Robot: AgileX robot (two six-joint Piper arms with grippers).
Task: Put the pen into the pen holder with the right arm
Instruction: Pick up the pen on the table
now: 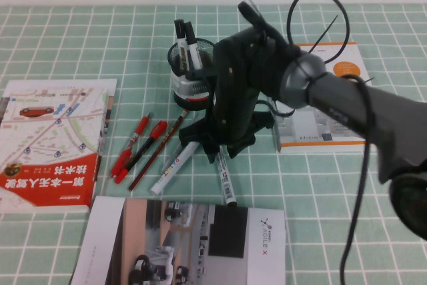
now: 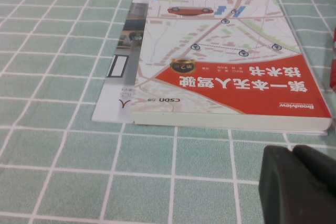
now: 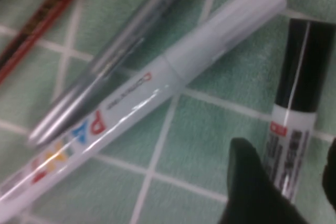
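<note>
Black right arm point(image 1: 347, 108), grey joint, looping cables

The all-white marker with coloured letters point(image 3: 136, 98) lies just beside the black-capped, white-barrelled pen point(image 3: 291, 114), crowding one side, while bare green checked counter point(image 3: 210, 140) separates them.

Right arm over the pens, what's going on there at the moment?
The right arm is reaching down over the loose pens on the table, beside the pen holder, which already has two markers standing in it. Its tool is open and straddles the pen, the black-capped marker lying flat next to the all-white marker. Nothing is gripped or lifted yet. The left tool is parked low by the map-cover book, away from the pens.
</note>
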